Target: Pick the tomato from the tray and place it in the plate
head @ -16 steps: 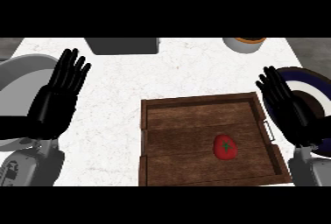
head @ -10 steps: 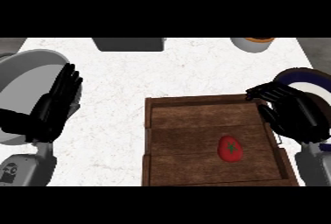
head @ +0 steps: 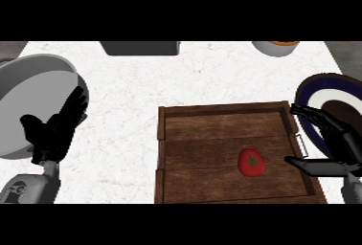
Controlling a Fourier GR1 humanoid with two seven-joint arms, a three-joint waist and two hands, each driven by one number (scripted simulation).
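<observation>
Since the earlier frames the right hand (head: 333,143) has turned from flat and upright to sideways, and now sits lower at the right rim of the tray (head: 230,111); the view of the counter has hardly changed.

Head view. Right hand: fingers spread and only slightly bent, thumb stretched toward the tray interior, grasping nothing. It hovers over the tray's right edge, partly covering the plate (head: 327,91). The thumb tip is near the tomato (head: 251,161) but apart from it.

Tomato: red, green stem mark facing up, lying on the wooden floor of the tray, right of centre and in the lower half. Not touched by either hand.

Plate: dark blue rim, white ring, brown centre, just beside the tray on its right, cut off by the view's edge.

Left hand (head: 58,128): at the left edge, fingers straight and pointing up, released, resting in front of a large grey bowl (head: 32,95).

Counter (head: 134,86): white, speckled. At the far edge, a dark grey block (head: 139,48) and a pale cup with orange contents (head: 277,47).
</observation>
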